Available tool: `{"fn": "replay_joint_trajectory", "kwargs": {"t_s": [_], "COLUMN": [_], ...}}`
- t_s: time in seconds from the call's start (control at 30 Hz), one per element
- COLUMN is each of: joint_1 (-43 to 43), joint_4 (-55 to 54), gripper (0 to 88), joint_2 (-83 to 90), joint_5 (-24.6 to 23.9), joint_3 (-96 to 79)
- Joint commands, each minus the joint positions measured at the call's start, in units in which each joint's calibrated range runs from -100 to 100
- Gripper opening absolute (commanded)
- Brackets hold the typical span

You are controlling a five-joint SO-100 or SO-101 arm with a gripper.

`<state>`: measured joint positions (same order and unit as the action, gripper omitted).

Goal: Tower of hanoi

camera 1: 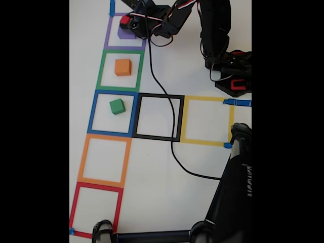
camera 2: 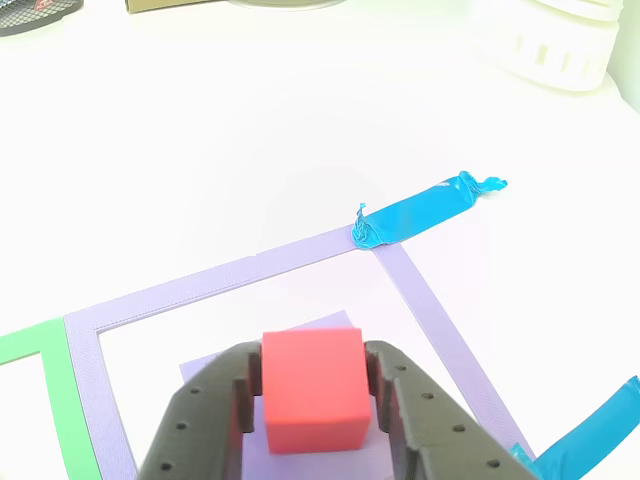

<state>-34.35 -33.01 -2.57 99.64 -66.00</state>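
Gripping the red cube, the fingers hold it over the purple cube; no writing is legible.

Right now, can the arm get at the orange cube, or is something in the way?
Probably not straight away: the pincer is shut on the red cube over the purple cube. The orange cube sits alone in the green square, nothing on it or touching it.

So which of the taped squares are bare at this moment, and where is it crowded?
Bare in the fixed view: the black square, yellow square, lower orange square and red square. Crowded: the purple square, where the gripper holds the red cube over the purple cube. The orange cube and green cube each occupy a square.
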Motion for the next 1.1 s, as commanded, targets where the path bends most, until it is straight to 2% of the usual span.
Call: {"fn": "replay_joint_trajectory", "kwargs": {"t_s": [0.0, 0.1, 0.27, 0.37, 0.5, 0.7, 0.87, 1.07], "joint_1": [-0.74, -0.74, 0.12, 0.89, 1.46, 2.61, 4.63, 11.53], "joint_4": [-1.4, -1.4, -0.92, 5.08, 22.4, 54.06, 75.44, 99.41], "gripper": [16.0, 19.9, 20.3, 19.5, 17.0, 2.8, 1.3, 1.3], "joint_2": [0.6, 0.6, 2.62, 8.11, 19.41, 33.54, 42.34, 47.67], "joint_5": [0.36, 0.36, 0.36, 0.36, 0.36, 0.36, 0.36, 0.36], "joint_3": [-0.18, -0.36, -0.36, 0.64, 4.55, 16.37, 23.82, 38.73]}}
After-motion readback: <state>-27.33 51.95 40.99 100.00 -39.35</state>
